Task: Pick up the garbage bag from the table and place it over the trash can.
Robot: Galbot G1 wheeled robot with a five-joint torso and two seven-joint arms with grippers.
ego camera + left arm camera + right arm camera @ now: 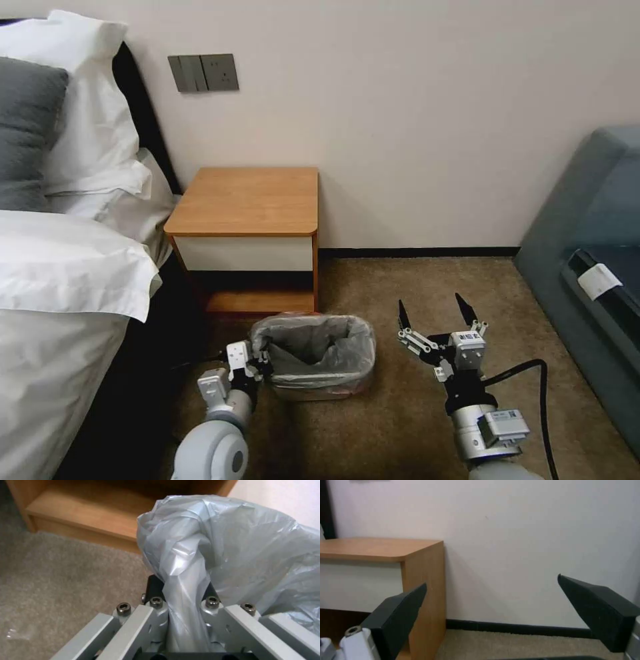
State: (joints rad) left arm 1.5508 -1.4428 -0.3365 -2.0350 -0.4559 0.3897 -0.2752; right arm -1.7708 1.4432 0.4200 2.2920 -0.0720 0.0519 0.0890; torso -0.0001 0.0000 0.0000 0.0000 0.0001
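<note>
The bag (313, 350) is sitting in the bin (319, 385) on the carpet, just in front of the nightstand (247, 200), whose top is bare. Its mouth is facing up and spreading along the bin's long axis, which is running side to side across the head view; grey film is draping over the rim on most sides, and the pinkish-red edge is showing low on the near wall.

The left gripper (259, 365) is sitting at the bin's left end, its jaws pressed together and pinching a gathered fold of the bag. In the left wrist view that fold is running straight down between the jaws, while the rest of the film is billowing up and away toward the bin. The hold there looks meant to pull the edge outward and down over the left rim, the one end where the film is bunching rather than lying flat.

The right gripper (435, 319) is hovering over the carpet to the right of the bin, well apart from it, jaws spread wide and holding nothing, pointing toward the wall. It is probably waiting clear so the left arm can work alone.
</note>
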